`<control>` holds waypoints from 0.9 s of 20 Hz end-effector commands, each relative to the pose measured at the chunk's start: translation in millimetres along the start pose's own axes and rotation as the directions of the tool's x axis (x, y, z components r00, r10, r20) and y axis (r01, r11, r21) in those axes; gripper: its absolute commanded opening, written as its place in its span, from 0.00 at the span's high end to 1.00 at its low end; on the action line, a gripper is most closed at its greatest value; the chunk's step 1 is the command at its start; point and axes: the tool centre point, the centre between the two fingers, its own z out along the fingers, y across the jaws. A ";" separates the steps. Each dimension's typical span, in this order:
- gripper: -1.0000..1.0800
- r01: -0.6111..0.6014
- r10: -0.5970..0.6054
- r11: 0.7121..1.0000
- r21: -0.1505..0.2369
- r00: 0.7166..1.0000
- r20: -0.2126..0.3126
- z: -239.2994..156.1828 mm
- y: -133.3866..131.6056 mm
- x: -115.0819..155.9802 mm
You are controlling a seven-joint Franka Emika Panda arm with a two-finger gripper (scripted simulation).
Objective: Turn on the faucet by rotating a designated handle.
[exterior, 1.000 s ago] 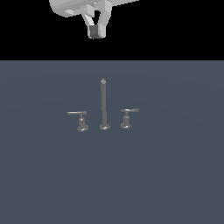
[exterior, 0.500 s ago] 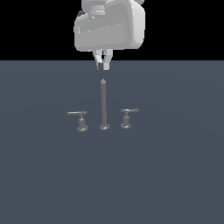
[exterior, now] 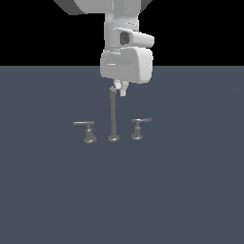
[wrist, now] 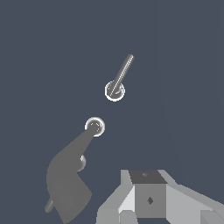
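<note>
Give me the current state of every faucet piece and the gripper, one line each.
Tall thin grey metal post: upright, untouched.
Grey metal handle with the short slanted tapered lever: on its flared base, untouched, not visibly turned.
Grey metal handle with the longer flat level bar: level, untouched.
White gripper: just right of the post's top, holding nothing; open or shut cannot be told.

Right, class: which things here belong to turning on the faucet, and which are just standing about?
For the job:
slanted-lever handle
tool

Just standing about:
level-bar handle
tall post
grey surface
</note>
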 end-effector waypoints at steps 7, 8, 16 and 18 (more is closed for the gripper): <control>1.00 -0.200 0.200 0.980 0.007 0.980 -0.013 52.3 -22.7 54.3; 1.00 -0.224 0.224 0.975 0.008 0.974 -0.015 58.6 -24.7 61.4; 1.00 -0.380 0.380 0.925 0.016 0.925 -0.023 98.9 -33.7 109.9; 1.00 -0.407 0.407 0.913 0.018 0.913 -0.024 105.8 -34.5 118.8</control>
